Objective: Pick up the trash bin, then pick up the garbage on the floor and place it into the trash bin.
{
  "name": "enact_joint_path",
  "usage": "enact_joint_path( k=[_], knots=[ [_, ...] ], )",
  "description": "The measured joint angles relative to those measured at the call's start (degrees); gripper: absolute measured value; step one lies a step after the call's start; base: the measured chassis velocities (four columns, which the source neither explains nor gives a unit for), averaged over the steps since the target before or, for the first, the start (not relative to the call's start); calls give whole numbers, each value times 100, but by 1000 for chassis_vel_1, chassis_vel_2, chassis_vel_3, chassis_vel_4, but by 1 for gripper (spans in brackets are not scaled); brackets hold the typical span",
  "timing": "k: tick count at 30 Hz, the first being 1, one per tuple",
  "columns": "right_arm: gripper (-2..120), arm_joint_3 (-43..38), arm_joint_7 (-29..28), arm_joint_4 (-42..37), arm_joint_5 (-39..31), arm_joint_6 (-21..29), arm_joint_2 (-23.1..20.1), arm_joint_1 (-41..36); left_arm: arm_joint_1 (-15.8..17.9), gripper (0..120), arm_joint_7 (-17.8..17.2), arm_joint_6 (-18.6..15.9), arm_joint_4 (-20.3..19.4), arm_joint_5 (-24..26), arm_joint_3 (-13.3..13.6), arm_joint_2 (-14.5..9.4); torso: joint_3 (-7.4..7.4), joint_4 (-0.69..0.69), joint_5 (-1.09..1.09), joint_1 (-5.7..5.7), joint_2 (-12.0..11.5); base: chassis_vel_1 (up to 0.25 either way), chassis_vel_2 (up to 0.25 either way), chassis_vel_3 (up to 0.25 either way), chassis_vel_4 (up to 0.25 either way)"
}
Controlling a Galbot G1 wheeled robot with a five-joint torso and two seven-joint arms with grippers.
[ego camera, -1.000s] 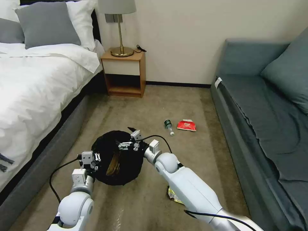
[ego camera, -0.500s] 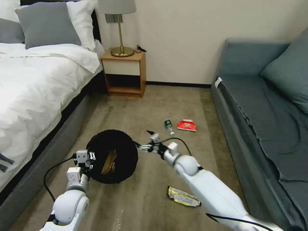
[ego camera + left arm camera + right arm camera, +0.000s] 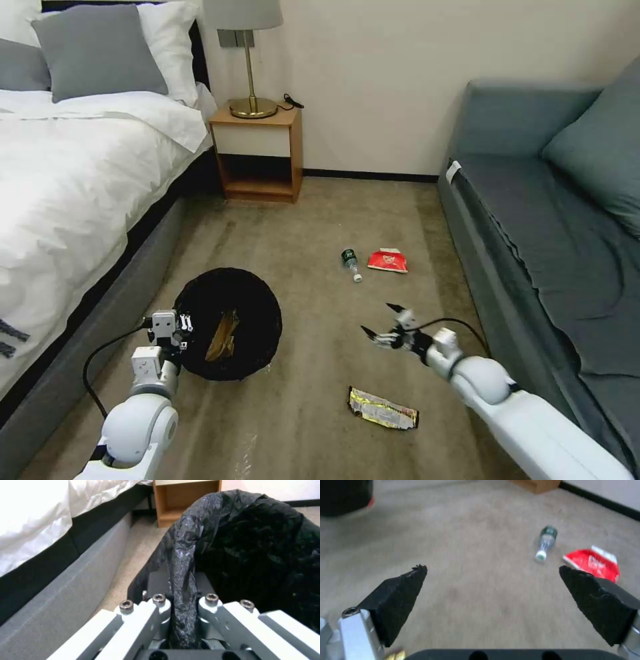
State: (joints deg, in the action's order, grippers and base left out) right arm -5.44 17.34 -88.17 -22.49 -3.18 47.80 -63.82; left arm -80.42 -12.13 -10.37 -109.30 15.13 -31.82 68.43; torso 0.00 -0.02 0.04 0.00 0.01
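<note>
One bed (image 3: 73, 167) is seen along the left and one sofa (image 3: 553, 220) along the right, with one nightstand (image 3: 261, 152) against the wall between them. One trash bin (image 3: 230, 323), lined with a black bag (image 3: 253, 545), is held beside the bed; its rim is pinched by the left end effector (image 3: 179, 335), whose fingers are clamped on a fold of the bag. One crumpled brown paper bag (image 3: 222, 335) is seen inside the bin. Three pieces of garbage are counted on the floor (image 3: 313, 220): one yellow-silver wrapper (image 3: 383, 408), one red packet (image 3: 388, 260) and, just beside it, one small bottle (image 3: 351, 263). The right end effector (image 3: 388, 327) is held above the floor between wrapper and packet, fingers spread apart and empty.
</note>
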Motion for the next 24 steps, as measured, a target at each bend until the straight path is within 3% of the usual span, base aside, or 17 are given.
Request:
enact_joint_path(
  k=[5, 13, 24],
  knots=[
    [100, -187, 58, -226, 273, -33, -185, -565, 10, 4, 11, -5, 0, -9, -29, -17, 0, 1, -2, 0, 0, 0, 0, 0, 0],
    [100, -106, 141, -144, 800, -77, -116, -1040, -99, 4, 25, 49, 1, -23, -118, -20, 0, 2, -3, 0, 0, 0, 0, 0, 0],
    [100, 155, 358, 361, 1239, -204, 21, -1143, -111, 4, 7, 61, -30, -28, -100, -6, 0, 2, -3, 0, 0, 0, 0, 0, 0]
  ],
)
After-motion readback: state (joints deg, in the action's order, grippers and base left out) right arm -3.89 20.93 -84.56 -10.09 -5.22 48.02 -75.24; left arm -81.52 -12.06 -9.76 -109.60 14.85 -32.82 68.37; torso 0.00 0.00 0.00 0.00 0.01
